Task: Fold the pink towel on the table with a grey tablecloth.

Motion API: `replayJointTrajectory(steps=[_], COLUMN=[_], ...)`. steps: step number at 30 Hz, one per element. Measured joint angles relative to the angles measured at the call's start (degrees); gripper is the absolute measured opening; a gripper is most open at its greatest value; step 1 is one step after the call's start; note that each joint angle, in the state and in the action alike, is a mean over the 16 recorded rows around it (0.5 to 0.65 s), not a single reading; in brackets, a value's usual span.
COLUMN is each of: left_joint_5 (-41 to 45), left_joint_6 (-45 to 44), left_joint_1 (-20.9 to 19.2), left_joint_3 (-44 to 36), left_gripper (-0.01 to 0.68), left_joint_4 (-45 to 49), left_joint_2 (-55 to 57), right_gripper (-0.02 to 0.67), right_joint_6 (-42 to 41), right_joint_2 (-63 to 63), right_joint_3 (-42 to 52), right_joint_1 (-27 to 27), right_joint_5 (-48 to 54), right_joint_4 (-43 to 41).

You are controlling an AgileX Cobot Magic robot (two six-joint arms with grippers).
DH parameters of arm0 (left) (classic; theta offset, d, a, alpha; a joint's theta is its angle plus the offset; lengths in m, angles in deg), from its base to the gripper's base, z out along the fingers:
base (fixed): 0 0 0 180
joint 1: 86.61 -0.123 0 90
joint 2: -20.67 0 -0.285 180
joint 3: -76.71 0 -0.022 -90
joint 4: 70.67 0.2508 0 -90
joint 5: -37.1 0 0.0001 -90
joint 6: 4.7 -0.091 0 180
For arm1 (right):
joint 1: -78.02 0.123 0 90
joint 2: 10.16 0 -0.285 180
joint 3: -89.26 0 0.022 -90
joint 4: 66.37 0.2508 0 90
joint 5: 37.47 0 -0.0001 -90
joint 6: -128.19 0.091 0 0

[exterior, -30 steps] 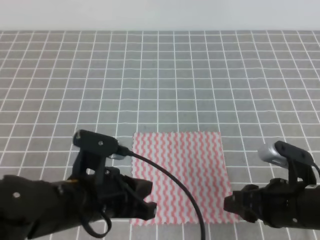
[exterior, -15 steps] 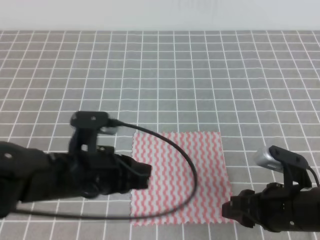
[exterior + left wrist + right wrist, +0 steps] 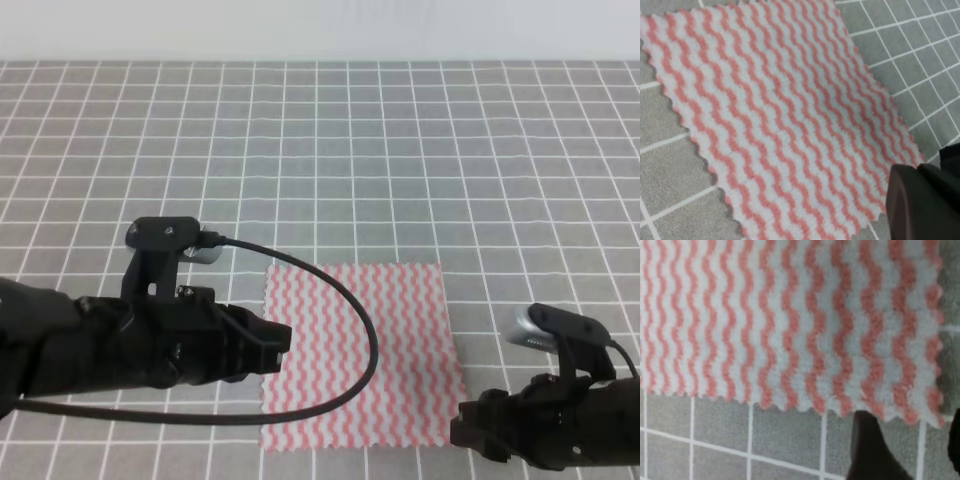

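The pink towel (image 3: pixel 355 350) lies flat and unfolded on the table with a grey tablecloth (image 3: pixel 400 150), near the front edge. My left gripper (image 3: pixel 283 340) hovers at the towel's left edge; the left wrist view shows the towel (image 3: pixel 770 120) and only parts of two dark fingers (image 3: pixel 920 200), so its state is unclear. My right gripper (image 3: pixel 462 432) sits at the towel's near right corner. In the right wrist view its dark fingers (image 3: pixel 870 445) stand apart on the tablecloth (image 3: pixel 715 430), just below the towel's jagged edge (image 3: pixel 790 340), holding nothing.
A black cable (image 3: pixel 345 300) from the left arm loops over the towel's left half. The white-lined grey cloth stretches to the pale wall (image 3: pixel 320 30) at the back.
The left arm has swung back and to the left, its gripper rising from the towel's near left corner to mid-edge. The right arm has slid slightly toward the front edge.
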Motion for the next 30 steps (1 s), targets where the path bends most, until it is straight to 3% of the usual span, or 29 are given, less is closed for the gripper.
replayJointTrajectory(steps=[30], left_joint_5=[-0.08], left_joint_6=[-1.04], left_joint_1=[0.02], left_joint_3=[0.05], left_gripper=[-0.003], left_joint_4=[0.07], left_joint_2=[0.13], right_gripper=[0.286], right_joint_6=[-0.39], right_joint_2=[-3.45], right_joint_3=[-0.01], right_joint_1=[0.01], right_joint_5=[-1.05], right_joint_4=[3.18])
